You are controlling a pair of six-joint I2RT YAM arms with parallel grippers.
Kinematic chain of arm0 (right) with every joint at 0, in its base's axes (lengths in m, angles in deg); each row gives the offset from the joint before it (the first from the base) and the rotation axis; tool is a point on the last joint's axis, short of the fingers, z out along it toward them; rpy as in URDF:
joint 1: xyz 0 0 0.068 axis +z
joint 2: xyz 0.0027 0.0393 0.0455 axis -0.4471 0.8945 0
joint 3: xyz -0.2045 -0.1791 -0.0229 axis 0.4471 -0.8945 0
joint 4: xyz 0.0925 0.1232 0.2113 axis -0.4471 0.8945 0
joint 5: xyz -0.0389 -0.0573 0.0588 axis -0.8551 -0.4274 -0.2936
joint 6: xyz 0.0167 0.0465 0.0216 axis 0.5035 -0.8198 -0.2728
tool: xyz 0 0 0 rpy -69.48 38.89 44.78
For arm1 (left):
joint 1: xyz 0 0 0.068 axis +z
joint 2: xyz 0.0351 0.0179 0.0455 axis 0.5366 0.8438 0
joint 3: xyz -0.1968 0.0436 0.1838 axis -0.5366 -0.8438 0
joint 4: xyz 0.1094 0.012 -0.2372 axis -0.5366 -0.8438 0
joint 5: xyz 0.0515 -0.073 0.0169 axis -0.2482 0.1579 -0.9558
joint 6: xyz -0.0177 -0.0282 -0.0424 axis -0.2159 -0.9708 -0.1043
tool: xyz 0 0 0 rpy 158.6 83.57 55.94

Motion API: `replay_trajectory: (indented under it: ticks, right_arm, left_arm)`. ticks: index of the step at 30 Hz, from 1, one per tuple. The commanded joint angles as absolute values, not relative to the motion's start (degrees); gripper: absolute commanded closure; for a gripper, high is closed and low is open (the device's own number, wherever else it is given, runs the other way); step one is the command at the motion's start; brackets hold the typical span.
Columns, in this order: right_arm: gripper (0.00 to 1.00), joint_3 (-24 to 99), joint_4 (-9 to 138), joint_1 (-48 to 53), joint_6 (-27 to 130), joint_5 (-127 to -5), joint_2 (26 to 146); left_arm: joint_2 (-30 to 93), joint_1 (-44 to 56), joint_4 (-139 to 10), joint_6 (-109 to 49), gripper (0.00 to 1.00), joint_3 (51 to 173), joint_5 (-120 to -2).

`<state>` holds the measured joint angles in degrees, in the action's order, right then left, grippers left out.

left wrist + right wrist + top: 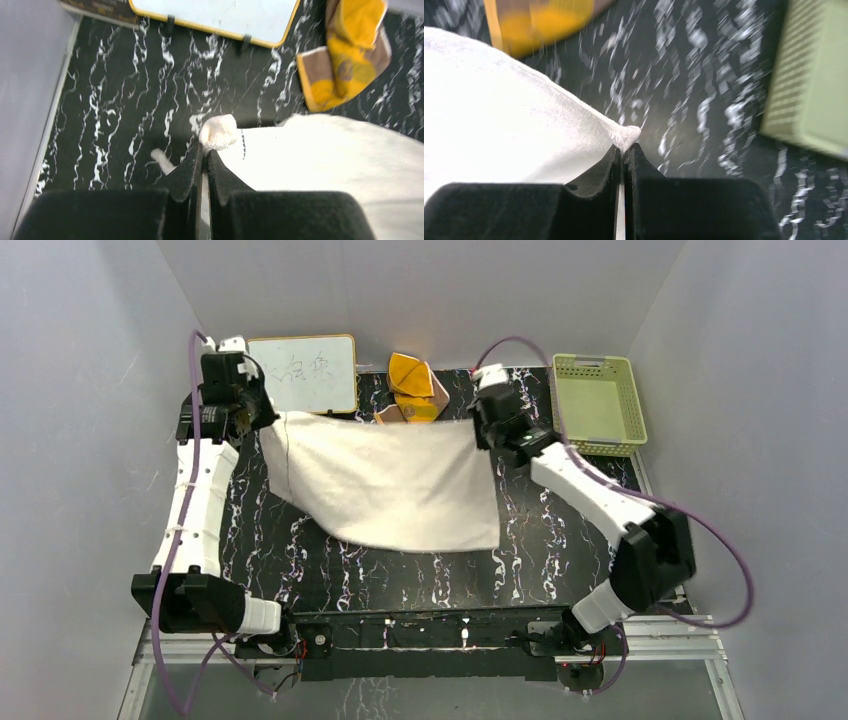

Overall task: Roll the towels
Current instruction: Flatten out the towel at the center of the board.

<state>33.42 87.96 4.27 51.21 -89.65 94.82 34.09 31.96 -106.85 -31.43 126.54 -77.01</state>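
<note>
Left gripper [205, 150] and right gripper [625, 147] were each pinched closed on a far corner of the cream-white towel [390, 480], which was spread between them over the black marbled table [400, 580]. The orange-yellow towel [412, 388] lay crumpled just behind it, beside the white board [302, 373].

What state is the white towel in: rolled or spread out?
Spread out, not rolled. The white towel is one open sheet, its far corners pinched by the left gripper and the right gripper.
</note>
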Motion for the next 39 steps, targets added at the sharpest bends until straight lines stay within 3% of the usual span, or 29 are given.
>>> replay_trajectory:
  ticks: [1,5,10,15,20,23,27,33,39]
  right_arm:
    - [1.0,40.09,84.39,1.77,53.13,-97.57,82.97]
    - [1.0,40.94,86.01,1.65,51.97,-96.35,77.16]
    - [1.0,36.0,87.06,1.73,50.46,-92.09,67.54]
    - [1.0,31.11,90.29,1.71,50.2,-84.49,53.94]
    - [1.0,32.73,97.12,1.74,49.21,-81.19,45.29]
    - [1.0,33.46,100.63,1.73,49.07,-82.61,46.06]
    - [1.0,26.32,97.26,1.74,46.29,-84.91,48.14]
    - [1.0,10.98,83.96,1.66,38.13,-88.42,54.22]
    - [1.0,3.84,70.23,-3.37,33.38,-89.76,71.36]
  left_arm:
    - [33.12,33.11,-106.65,-31.71,1.0,134.66,-75.82]
    - [28.81,33.11,-104.45,-35.3,1.0,135.51,-73.75]
    - [15.52,33.09,-100.5,-42.08,1.0,123.75,-71.71]
    - [3.71,33.14,-107.23,-41.85,1.0,119.48,-70.28]
    - [-2.49,33.14,-116.08,-41.1,1.0,124.21,-70.13]
    - [0.34,33.15,-121.12,-39.96,1.0,125.55,-71.07]
    - [6.78,33.15,-120.44,-39.16,1.0,117.55,-70.88]
    - [14.94,33.15,-105.82,-39.05,1.0,101.07,-76.03]
    - [33.01,33.65,-92.61,-39.21,1.0,94.13,-77.66]
